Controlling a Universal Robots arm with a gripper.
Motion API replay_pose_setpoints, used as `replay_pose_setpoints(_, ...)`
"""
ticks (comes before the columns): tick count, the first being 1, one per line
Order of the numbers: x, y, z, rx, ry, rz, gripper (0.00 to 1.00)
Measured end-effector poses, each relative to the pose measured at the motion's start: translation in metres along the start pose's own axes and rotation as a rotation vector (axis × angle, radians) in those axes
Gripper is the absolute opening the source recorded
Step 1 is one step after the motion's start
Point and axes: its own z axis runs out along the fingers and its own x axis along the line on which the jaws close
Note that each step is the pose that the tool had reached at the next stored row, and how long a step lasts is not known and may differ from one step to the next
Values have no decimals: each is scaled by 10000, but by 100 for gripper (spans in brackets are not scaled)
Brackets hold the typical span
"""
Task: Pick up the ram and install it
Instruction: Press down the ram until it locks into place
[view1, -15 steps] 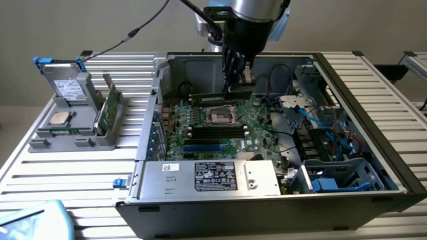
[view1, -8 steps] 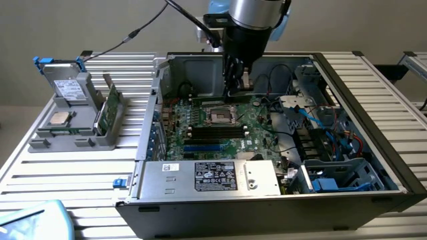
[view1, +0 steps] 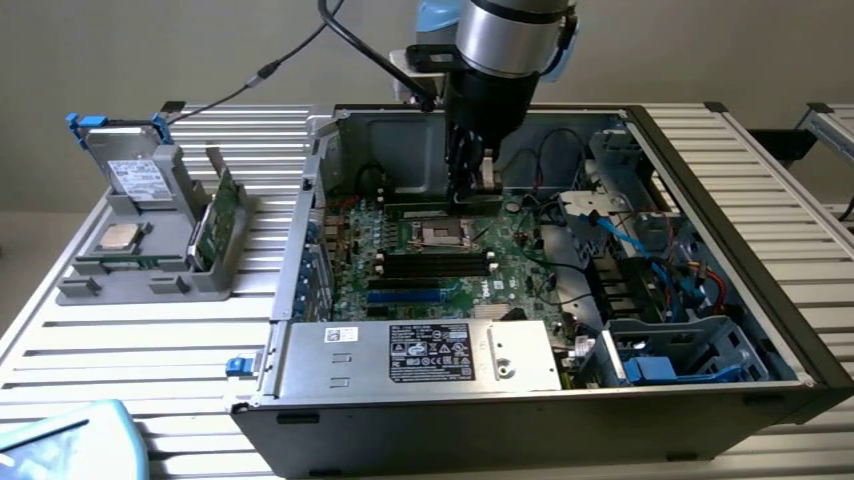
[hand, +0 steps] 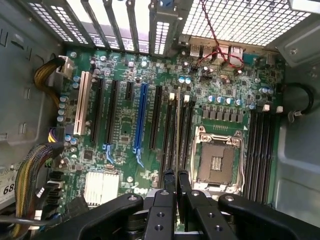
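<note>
My gripper (view1: 470, 188) reaches down into the open computer case (view1: 747, 190), above the green motherboard (view1: 523, 268). In the wrist view its fingers (hand: 168, 181) stand almost together, shut on the ram (hand: 177, 130), which shows edge-on as a thin strip. The stick hangs over the black slots (hand: 186, 131) beside the empty processor socket (hand: 216, 161), roughly in line with them. Whether it touches a slot I cannot tell. In the exterior view the gripper is just behind the socket (view1: 441, 235).
More black slots (hand: 260, 150) lie on the socket's other side. A silver power supply (view1: 414, 350) fills the case front, and cables and a blue drive cage (view1: 667, 365) crowd the exterior view's right. A grey holder (view1: 94, 268) outside holds a silver chip (view1: 120, 237) and a green board (view1: 220, 215).
</note>
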Motion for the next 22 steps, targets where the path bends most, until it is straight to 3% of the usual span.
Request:
replay_pose_setpoints(10, 2, -22, 179, 32, -65, 574, 14)
replay_pose_setpoints(14, 5, -29, 247, -5, -63, 590, 14)
replay_pose_setpoints(16, 7, -32, 270, -73, -59, 593, 14)
replay_pose_setpoints(19, 8, -34, 287, -295, -32, 611, 14)
replay_pose_setpoints(21, 8, -35, 292, -440, 61, 633, 14)
replay_pose_setpoints(22, 8, -35, 294, -472, 152, 648, 14)
